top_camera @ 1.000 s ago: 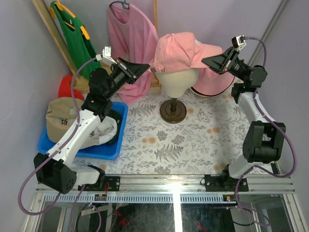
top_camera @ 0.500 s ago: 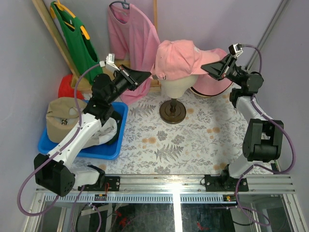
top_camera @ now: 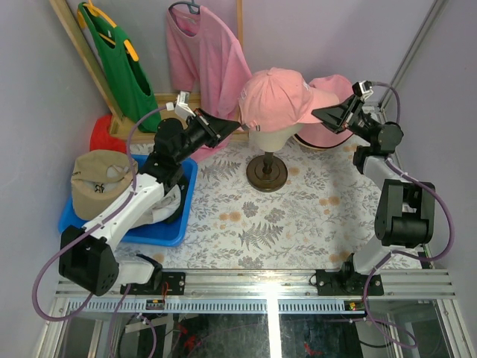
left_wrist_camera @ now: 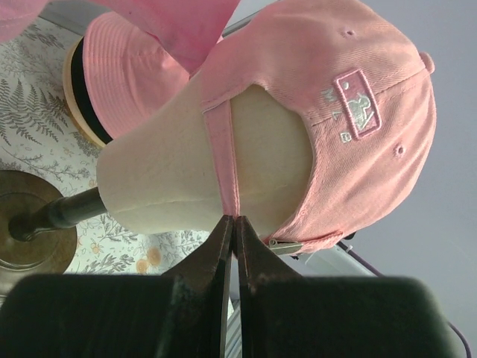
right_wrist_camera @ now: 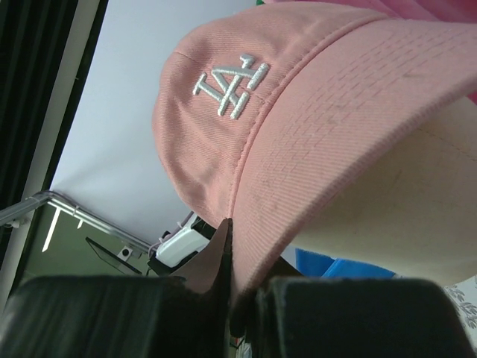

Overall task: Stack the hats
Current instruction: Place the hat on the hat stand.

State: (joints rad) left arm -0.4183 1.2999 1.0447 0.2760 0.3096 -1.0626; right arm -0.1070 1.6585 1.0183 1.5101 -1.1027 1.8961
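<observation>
One container stands on the bench point(top_camera: 298, 216): a blue bin point(top_camera: 168, 237), well to the left of the left tool point(top_camera: 235, 122) and nearer the arm bases, under that arm's forearm. A tan cap point(top_camera: 97, 179) with dark lettering leans at the bin's left end. Pale crumpled fabric point(top_camera: 165, 203) lies beside it, partly hidden by the arm. What else is in there cannot be told.

Between the two tools, the pink cap point(top_camera: 276, 93) sits on the mannequin head point(top_camera: 270, 133). The left tool's fingers are pressed together, their tips at the cap's rear strap where it crosses the head. Whether any cloth is nipped between them cannot be told. The right tool point(top_camera: 317, 113) is clamped on the edge of the cap's brim. A pink bucket hat point(top_camera: 328, 136) lies just behind and below the right tool.

A second ago the cap rode higher on the head; now its crown sits lower and the brim has dropped with the right tool. The left tool was then already at the cap's back; it has since come down with the cap. The bin and its contents lie as they did.
</observation>
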